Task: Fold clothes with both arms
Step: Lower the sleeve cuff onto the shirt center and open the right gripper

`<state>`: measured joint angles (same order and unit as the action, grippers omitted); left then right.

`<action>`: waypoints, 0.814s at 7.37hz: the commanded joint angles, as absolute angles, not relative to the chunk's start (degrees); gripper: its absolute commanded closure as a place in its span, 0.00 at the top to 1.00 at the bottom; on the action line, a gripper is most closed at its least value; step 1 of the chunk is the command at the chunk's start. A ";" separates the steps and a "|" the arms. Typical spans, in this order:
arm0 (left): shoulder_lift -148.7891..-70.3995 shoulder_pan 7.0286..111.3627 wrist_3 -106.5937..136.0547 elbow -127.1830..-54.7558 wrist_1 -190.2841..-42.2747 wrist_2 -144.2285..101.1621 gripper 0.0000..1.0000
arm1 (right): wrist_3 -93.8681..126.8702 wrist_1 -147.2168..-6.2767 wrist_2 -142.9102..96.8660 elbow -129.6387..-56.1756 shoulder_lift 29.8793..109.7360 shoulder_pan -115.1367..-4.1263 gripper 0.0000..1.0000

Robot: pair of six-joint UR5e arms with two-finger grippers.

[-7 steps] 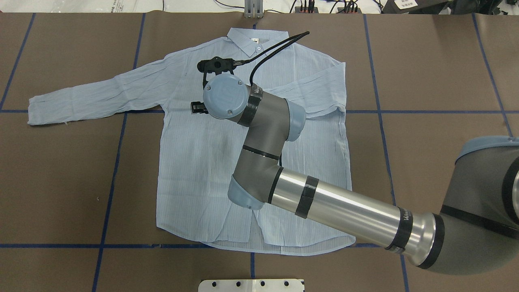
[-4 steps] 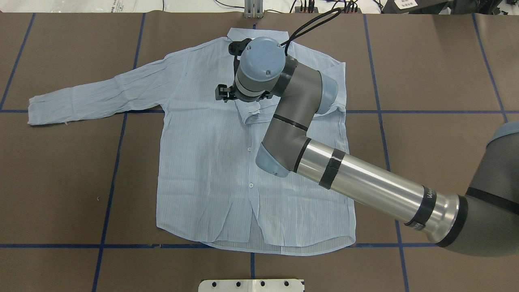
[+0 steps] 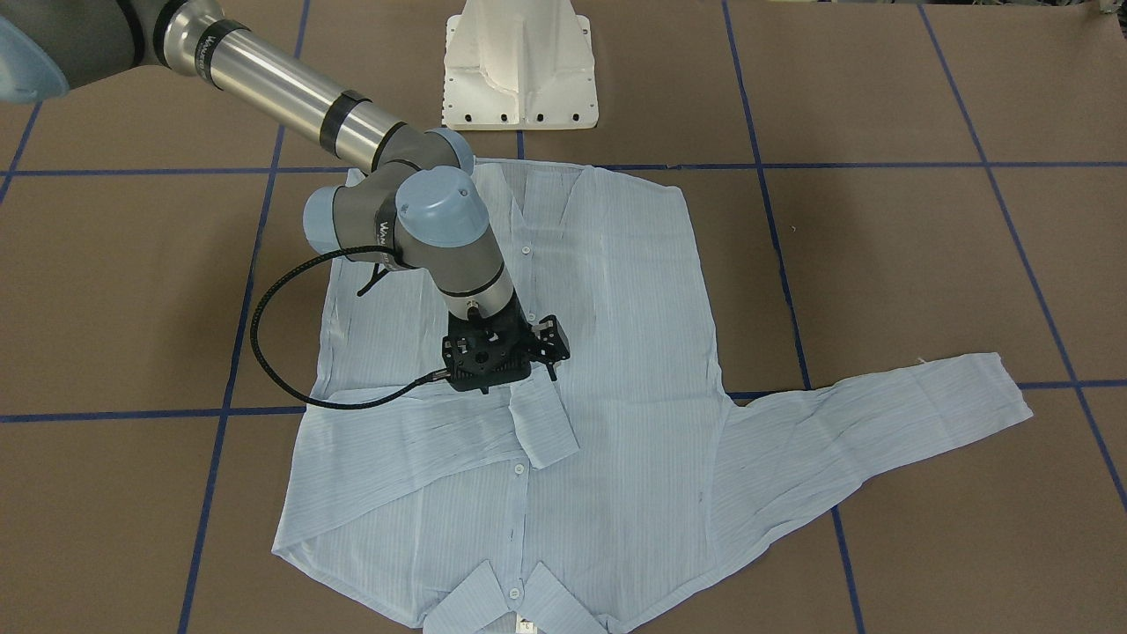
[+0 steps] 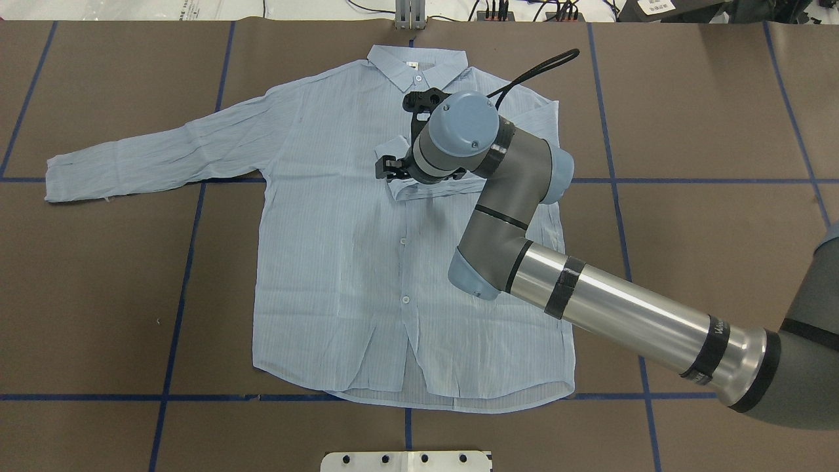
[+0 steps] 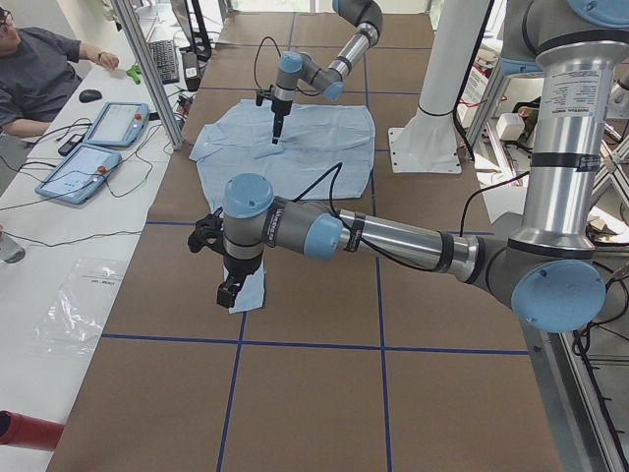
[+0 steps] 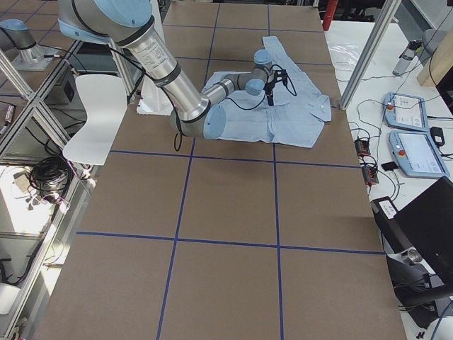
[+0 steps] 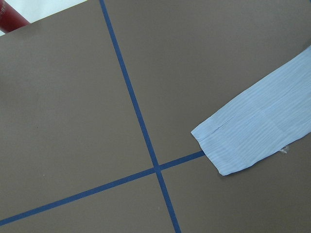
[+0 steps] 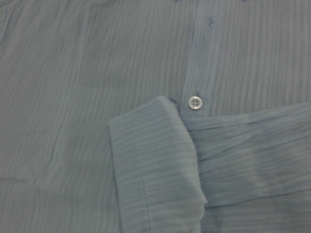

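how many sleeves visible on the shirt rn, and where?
2. The outstretched sleeve lies flat on the table toward the robot's left; the folded sleeve crosses the shirt chest, its cuff by the right gripper. Neither is hidden.

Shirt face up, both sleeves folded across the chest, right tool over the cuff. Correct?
No. Only one sleeve is folded across the chest; the other sleeve lies stretched out flat to the side, as the front-facing view shows. The shirt is face up and the right tool is over the cuff.
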<state>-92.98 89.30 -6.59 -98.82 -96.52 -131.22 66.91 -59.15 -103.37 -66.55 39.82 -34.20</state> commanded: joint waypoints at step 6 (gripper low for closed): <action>-92.90 89.30 -6.68 -98.61 -96.50 -131.13 1.00 | 67.59 -58.01 -91.60 -59.07 32.54 -28.66 0.92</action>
<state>-92.91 89.30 -6.68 -98.70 -96.50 -131.20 67.58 -58.31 -94.04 -61.16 35.14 -29.86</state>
